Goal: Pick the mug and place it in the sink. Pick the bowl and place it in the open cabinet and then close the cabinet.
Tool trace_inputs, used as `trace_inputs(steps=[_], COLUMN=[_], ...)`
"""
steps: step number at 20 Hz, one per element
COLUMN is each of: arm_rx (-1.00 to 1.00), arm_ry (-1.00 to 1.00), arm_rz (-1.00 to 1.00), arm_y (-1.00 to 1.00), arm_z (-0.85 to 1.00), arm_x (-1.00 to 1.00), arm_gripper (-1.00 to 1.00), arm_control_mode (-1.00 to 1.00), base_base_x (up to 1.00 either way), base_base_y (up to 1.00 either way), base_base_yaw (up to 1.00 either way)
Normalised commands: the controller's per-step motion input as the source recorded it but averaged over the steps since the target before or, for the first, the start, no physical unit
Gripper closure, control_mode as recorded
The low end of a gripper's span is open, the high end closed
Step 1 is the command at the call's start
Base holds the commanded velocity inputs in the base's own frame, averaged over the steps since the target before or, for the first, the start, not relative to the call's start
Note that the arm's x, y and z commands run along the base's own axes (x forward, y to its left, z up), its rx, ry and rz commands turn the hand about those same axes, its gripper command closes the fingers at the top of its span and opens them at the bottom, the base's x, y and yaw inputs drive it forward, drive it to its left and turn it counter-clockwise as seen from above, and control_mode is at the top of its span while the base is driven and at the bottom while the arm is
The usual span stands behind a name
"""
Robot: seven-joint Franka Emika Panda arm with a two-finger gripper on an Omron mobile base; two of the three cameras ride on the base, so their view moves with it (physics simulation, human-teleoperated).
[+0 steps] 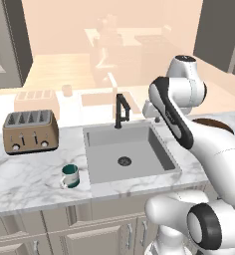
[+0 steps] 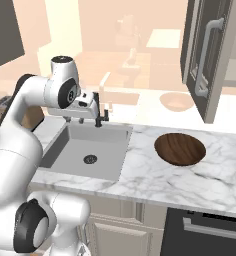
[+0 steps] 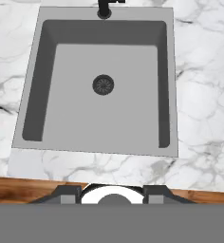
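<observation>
While the gripper (image 2: pixel 90 111), its opening not discernible, is held high above the empty sink (image 1: pixel 162 157), the mug (image 1: pixel 70 176) left of the basin could be tipped by an off-centre descent.

A home kitchen: a marble counter (image 1: pixel 25 172) with a sink (image 1: pixel 127 149), a toaster (image 1: pixel 30 131), wall cabinet (image 2: pixel 210 55) and drawers (image 1: pixel 89 234).
</observation>
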Motion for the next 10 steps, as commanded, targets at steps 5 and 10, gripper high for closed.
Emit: trace_inputs(steps=[5, 10], arm_rx=[0.00, 0.00], arm_ry=[0.00, -0.01], arm_rz=[0.00, 0.00], arm_y=[0.13, 0.66], arm_z=[0.00, 0.00], arm_x=[-0.14, -0.54], arm_gripper=[-1.00, -1.00], arm_control_mode=[-1.00, -1.00], base_base_x=[0.00, 0.00], base_base_y=[0.00, 0.00], base_base_yaw=[0.00, 0.00])
